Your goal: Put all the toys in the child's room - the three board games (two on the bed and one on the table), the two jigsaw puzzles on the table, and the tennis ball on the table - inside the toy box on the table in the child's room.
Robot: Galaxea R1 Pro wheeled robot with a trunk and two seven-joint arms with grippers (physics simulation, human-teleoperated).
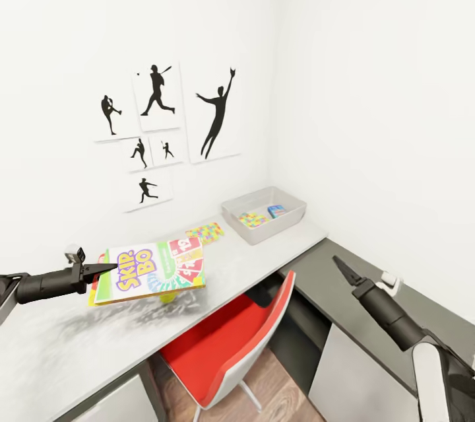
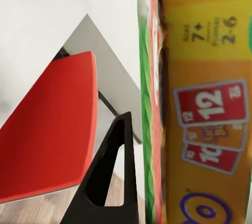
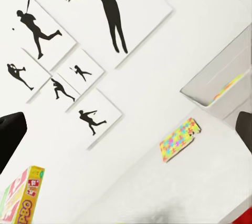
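The board game reads "SKIP-BO" — its yellow side shows "7+", "2-6", "12".

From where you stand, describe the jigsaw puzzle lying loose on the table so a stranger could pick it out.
Start at the table under the athlete posters and find the grey toy box near its corner. Beside the box lies the jigsaw puzzle, flat on the tabletop. Unlike the lettered SKIP-BO box, it is all small multicoloured pieces.
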